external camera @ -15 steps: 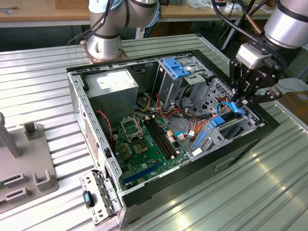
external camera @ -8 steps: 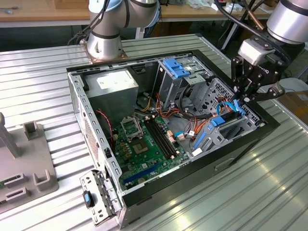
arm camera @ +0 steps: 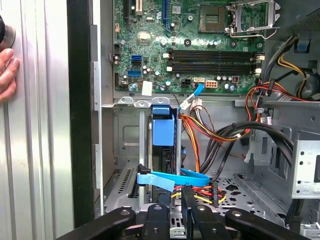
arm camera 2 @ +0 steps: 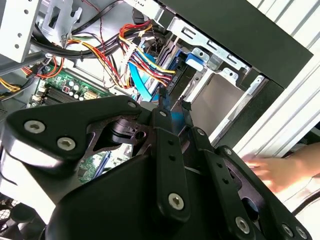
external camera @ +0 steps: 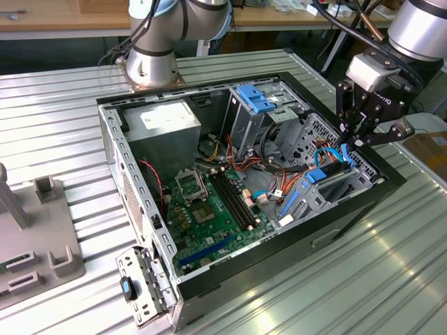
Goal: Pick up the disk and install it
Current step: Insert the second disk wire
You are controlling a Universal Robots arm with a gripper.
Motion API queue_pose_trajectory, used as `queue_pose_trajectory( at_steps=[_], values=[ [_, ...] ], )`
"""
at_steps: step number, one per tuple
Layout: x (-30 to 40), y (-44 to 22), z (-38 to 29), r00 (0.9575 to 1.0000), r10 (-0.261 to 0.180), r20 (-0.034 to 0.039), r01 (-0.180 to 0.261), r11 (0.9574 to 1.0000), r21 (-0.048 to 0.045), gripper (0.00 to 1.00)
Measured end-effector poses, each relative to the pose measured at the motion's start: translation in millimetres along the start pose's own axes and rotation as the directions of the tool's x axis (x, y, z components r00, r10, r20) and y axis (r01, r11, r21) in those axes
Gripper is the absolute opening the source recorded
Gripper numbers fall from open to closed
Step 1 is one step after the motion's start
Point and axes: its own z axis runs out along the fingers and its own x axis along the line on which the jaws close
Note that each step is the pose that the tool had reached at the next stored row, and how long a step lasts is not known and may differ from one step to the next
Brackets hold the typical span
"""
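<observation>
The gripper [external camera: 361,137] hovers over the open computer case [external camera: 321,234], fingers drawn close with nothing between them; the disk [arm camera: 163,131] apparently sits upright in its bay.

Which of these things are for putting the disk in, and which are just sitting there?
For the job:
the disk, standing in the drive bay
the end effector, close over it

Just sitting there:
the motherboard
the power supply
the grey fixture outside the case
a person's hand
</observation>
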Motion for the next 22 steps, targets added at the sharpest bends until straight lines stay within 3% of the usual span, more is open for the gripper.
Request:
queue_pose_trajectory(
  at_steps=[8,9,10,13,16,19,22],
  values=[
    [-0.2,-0.4,0.0,1.0000,0.000,0.0000,0.000,1.0000,0.0000,0.25],
    [-0.1,-3.3,0.3,1.0000,0.000,0.0000,0.000,1.0000,-0.0002,0.25],
    [0.1,-11.0,0.9,1.0000,0.000,0.0000,0.000,1.0000,-0.0013,0.25],
    [0.1,-11.9,0.0,1.0000,0.000,-0.0002,0.000,1.0000,-0.0015,0.25],
    [0.3,-12.4,-5.1,1.0000,0.000,0.0001,0.000,1.0000,-0.0015,0.25],
    [2.6,-9.1,-5.9,1.0000,0.000,0.0000,0.000,1.0000,0.0008,0.25],
    [13.0,-0.9,-6.2,1.0000,0.000,0.0014,0.000,1.0000,0.0043,0.25]
  ],
)
